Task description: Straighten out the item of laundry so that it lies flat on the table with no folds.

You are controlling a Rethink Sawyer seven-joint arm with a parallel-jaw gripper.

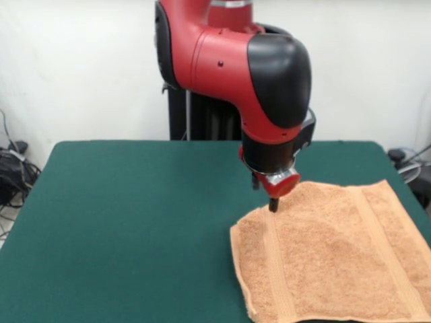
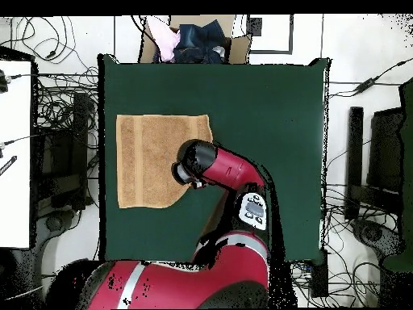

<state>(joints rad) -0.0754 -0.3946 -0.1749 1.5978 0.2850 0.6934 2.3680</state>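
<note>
The orange-tan terry towel (image 1: 337, 259) was seen lying on the dark green table (image 1: 135, 229), spread near one side edge of it and close to the edge facing the front camera, with its two woven bands running across it. In the overhead view the towel (image 2: 153, 161) looked nearly flat, though the corner nearest the arm appeared rounded off, perhaps tucked under; this could not be settled from either view. The gripper (image 1: 273, 205) was held low at the towel's far edge, one dark tip touching or just above the cloth, and whether it was spread or closed could not be told, since the fingers could not be made out clearly enough beneath the red wrist. From here a snag was judged possible: if the tip were dragged across the pile without a firm hold, the terry could be bunched into a new fold, or the towel could be pushed over the nearby table edge.
</note>
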